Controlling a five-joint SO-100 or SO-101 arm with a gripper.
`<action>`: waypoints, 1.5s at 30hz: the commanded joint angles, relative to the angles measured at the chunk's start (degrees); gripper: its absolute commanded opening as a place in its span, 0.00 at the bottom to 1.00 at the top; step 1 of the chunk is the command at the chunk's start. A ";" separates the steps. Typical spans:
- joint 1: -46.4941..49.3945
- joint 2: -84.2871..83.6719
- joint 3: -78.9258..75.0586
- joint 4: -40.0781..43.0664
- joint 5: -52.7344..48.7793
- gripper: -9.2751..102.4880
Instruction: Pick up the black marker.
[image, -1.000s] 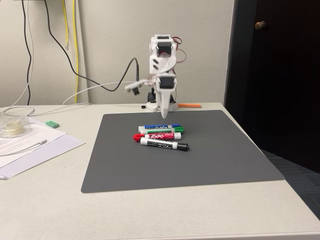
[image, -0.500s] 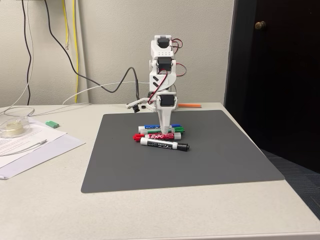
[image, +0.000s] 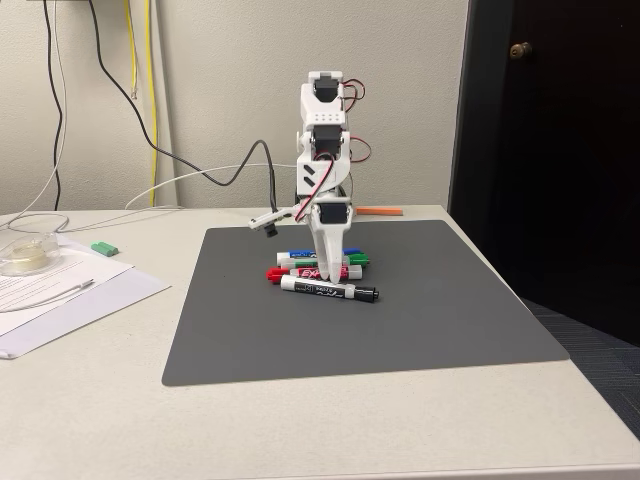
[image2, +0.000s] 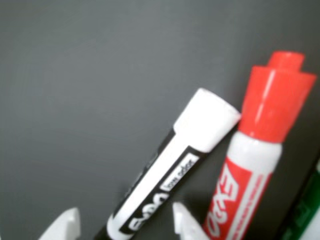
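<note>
Black marker (image2: 165, 192) flat on grey mat (image: 440, 320), between spread gripper (image2: 125, 222) fingers, ungripped

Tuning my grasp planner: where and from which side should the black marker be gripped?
Pinch the black marker mid-barrel from above, fingers across its width: it lies flat on the mat, nearest the camera, red marker close alongside. The gripper already straddles it in the wrist view.

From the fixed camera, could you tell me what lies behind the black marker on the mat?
Behind the black marker lie the red marker, the green marker and the blue marker, in a close row on the grey mat. The gripper covers their middles.
</note>
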 joint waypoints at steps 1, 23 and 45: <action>0.62 0.18 -2.37 -0.26 -1.41 0.34; 0.88 -2.99 -2.37 -1.93 -7.29 0.10; 1.49 -1.05 -40.61 26.54 7.47 0.08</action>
